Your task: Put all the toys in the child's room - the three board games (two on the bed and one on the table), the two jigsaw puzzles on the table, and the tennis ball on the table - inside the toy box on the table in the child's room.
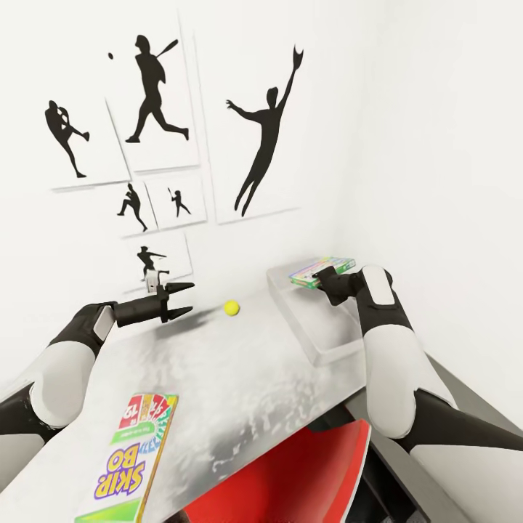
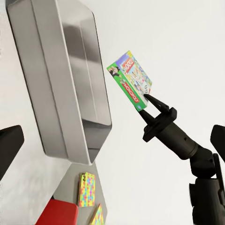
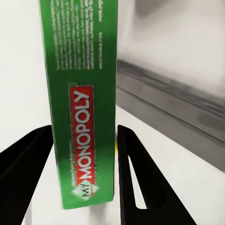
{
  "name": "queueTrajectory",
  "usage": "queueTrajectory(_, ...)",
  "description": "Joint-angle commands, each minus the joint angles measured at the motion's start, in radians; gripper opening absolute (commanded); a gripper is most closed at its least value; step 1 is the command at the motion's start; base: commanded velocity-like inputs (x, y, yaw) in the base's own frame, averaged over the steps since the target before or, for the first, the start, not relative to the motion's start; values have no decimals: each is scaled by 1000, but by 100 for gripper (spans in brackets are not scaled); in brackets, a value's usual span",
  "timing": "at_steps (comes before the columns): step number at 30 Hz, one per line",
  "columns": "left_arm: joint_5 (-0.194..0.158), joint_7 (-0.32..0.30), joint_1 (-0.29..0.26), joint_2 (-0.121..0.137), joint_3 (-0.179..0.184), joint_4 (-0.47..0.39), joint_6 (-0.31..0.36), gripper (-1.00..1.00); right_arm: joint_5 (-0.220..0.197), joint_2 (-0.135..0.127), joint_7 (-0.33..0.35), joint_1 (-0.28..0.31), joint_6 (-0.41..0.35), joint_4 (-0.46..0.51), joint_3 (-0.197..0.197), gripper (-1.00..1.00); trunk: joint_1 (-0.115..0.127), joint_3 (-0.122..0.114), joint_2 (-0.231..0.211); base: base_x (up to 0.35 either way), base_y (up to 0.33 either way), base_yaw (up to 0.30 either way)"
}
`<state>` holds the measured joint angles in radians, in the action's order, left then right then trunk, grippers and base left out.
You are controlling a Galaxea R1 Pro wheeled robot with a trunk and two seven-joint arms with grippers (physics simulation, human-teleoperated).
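A green-edged board game box is being held in the air by the right gripper, just above the far end of the light grey toy box. In the right wrist view, the box's green side is reading "MY MONOPOLY" in white letters on a red band, with small white print above it that is too fine to read. The two black fingers are sitting on either side of the box, clamped on it. In the left wrist view, the same box is showing a white, colourful cover with a red "MONOPOLY" strip, pinched at one corner by the right gripper, beside the toy box.

The toy box is resting on the pale grey mottled table, near the white wall's corner. A small yellow-green tennis ball is lying on the table between the toy box and the left gripper. The left gripper is hovering over the table with its jaws spread and nothing between them.

Near the table's front edge, a second game box is lying flat, reading "SKIP BO" in purple-outlined yellow letters. Two multicoloured jigsaw puzzles are lying on a darker surface in the left wrist view, next to a red chair. Black baseball-player silhouettes are hanging on the wall.
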<state>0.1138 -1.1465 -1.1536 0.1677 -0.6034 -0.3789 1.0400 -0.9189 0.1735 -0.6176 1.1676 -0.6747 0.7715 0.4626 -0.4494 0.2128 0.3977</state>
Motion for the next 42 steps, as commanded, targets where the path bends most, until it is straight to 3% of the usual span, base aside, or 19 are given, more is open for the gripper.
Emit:
queueTrajectory(1,10,-7,-1,-1,-7,0,7,100,-11,1,-10,1,0,2,4,-100,-1,4,2,0,0,0)
queueTrajectory(42,8,-7,-1,-1,-9,-1,7,100,-13,1,0,15,-7,0,4,-100,-1,71,2,0,0,0)
